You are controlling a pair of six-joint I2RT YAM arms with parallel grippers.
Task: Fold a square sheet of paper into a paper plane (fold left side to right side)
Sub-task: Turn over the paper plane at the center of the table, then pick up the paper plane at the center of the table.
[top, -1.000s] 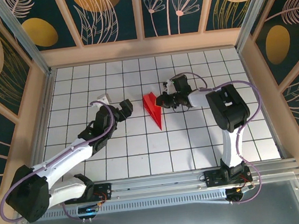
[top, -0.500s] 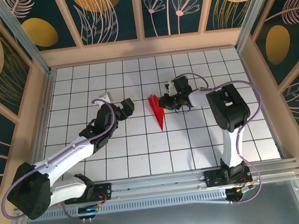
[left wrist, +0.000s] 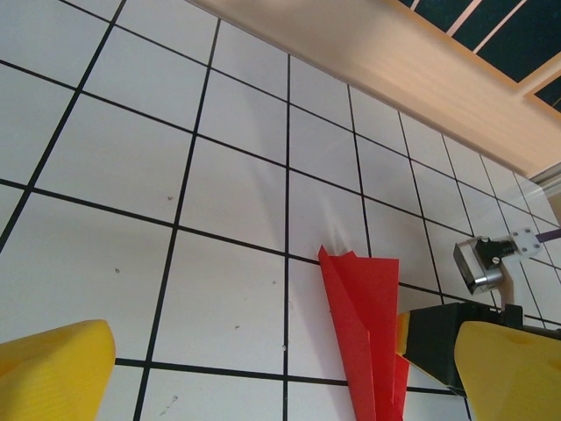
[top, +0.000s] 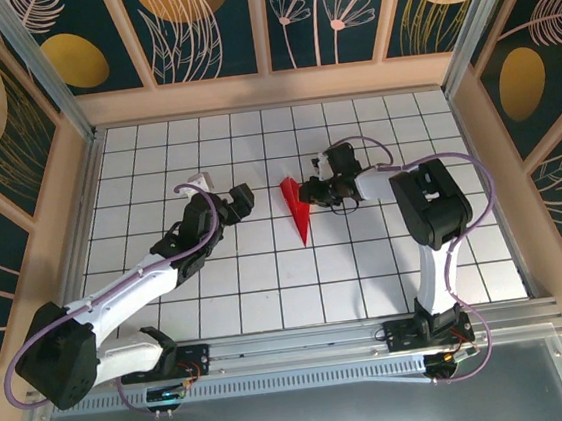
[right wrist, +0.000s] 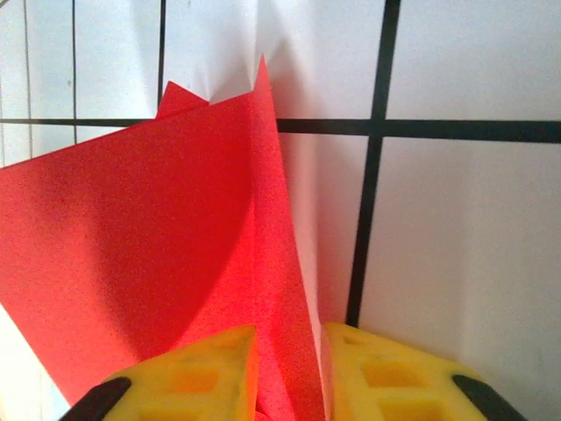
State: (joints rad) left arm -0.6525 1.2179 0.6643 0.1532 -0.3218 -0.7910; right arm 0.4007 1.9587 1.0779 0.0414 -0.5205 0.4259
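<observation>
If it pulls away snagged, it could drag the slim, bright red paper plane (top: 293, 207) and spring its creases, I'd say. The plane's raised flap stands between the right gripper's (right wrist: 285, 368) yellow fingers (right wrist: 188, 373), which are narrowly parted; whether they pinch it I cannot tell. The left gripper (top: 241, 201), spread wide, hangs beyond the plane.

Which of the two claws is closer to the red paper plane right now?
Right. The right gripper straddles a raised fold at the wide end of the paper plane; the left gripper sits open off to the other side, apart from it.
</observation>
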